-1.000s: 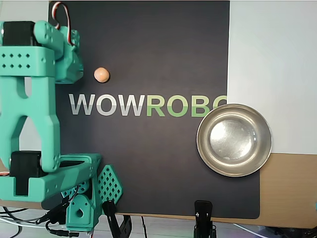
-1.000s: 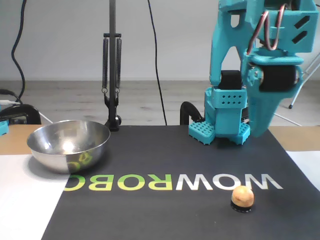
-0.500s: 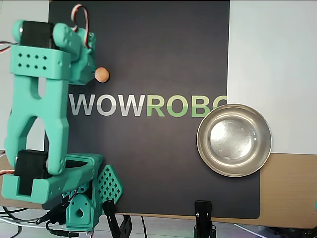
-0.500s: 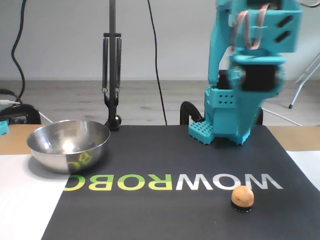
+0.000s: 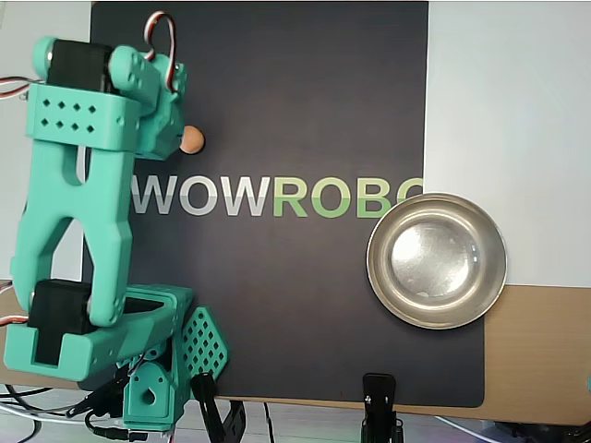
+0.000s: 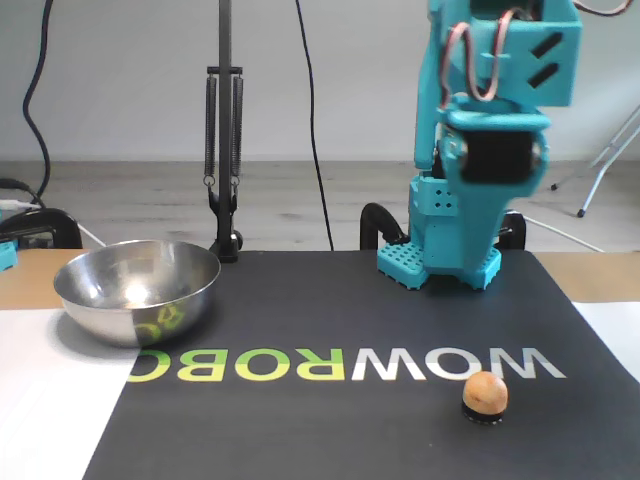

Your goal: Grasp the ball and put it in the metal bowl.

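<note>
The peach-orange ball (image 5: 193, 139) rests on the black mat just above the "W" of the lettering. In the fixed view the ball (image 6: 485, 392) sits on a small dark ring at the front right. My teal gripper (image 5: 172, 129) hangs over the mat right beside the ball, at its left in the overhead view. The wrist covers its fingers, so I cannot tell whether they are open or shut. In the fixed view the gripper head (image 6: 495, 150) is well above the mat, and nothing shows in it. The metal bowl (image 5: 380, 277) stands empty at the mat's right edge, and at the left in the fixed view (image 6: 120, 312).
The black mat (image 5: 305, 111) carries "WOWROBO" lettering. The arm's base (image 5: 148, 374) stands at the lower left of the overhead view. A black clamp (image 5: 379, 397) grips the table's edge. A stand pole (image 6: 223, 150) rises behind the bowl. White sheets (image 5: 508, 111) flank the mat.
</note>
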You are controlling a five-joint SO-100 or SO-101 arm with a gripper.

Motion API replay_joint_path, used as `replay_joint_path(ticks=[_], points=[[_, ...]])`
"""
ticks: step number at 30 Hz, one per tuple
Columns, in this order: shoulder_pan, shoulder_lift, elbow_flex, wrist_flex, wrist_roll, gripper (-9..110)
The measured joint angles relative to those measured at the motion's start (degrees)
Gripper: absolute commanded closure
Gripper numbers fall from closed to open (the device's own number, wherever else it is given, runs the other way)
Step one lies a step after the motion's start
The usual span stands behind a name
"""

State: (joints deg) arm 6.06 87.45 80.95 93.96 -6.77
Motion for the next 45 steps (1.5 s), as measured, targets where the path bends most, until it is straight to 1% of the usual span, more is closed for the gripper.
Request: replay_joint_path(ticks=[16, 24, 40, 45], points=[[1.7, 0.0, 1.4, -0.4, 0.1, 102], [3.0, -1.1, 1.6, -3.3, 0.7, 102], [2.5, -2.9, 2.2, -3.5, 0.1, 102], [2.5, -2.9, 7.7, -9.7, 0.1, 102]])
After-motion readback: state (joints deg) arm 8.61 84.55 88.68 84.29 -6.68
